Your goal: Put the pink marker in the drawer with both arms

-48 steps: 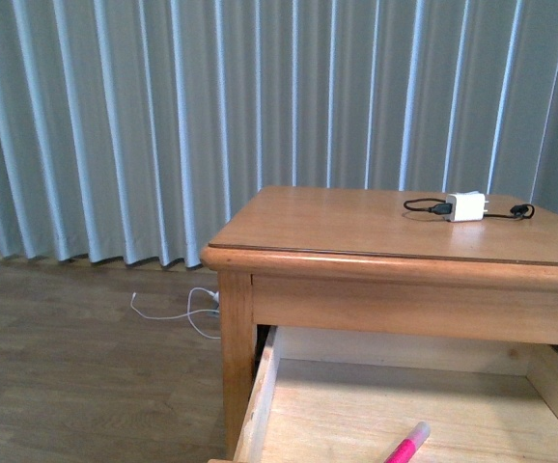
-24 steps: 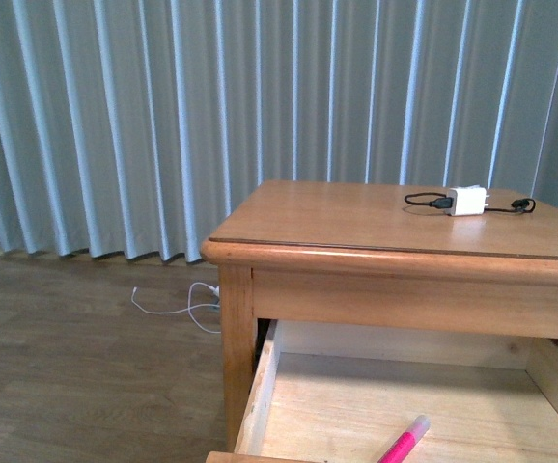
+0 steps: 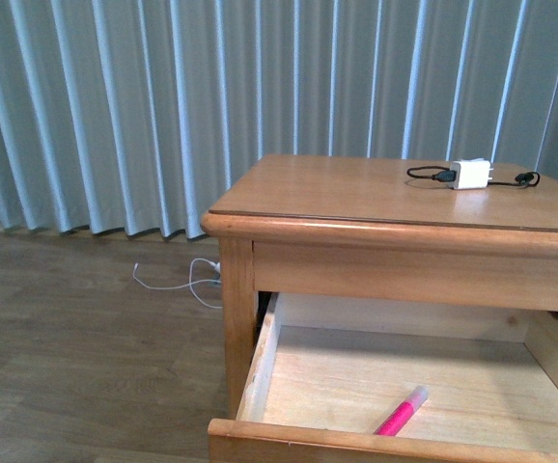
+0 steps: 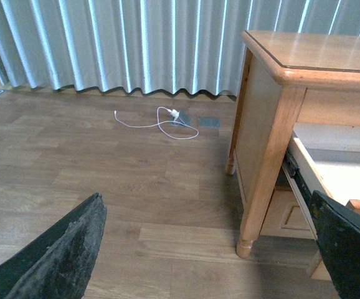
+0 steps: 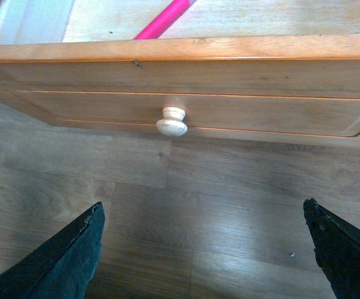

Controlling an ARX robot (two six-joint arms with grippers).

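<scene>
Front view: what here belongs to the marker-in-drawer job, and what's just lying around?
Job: pink marker, lying in the open drawer; knob; left gripper and right gripper, both open.
Lying about: white charger with black cable on the cabinet top; white cable on the floor.

The cabinet [image 3: 356, 193] is glossy honey wood; the drawer [image 3: 337, 381] is pale matt wood inside. The marker [image 3: 398, 417] looks like smooth pink plastic.

curtains [image 3: 115, 116]: long, grey, light stripes | floor [image 3: 67, 367]: brown wood | cord [image 3: 202, 287]: white, on floor | cabinet [image 3: 356, 188]: wooden, right side
</scene>
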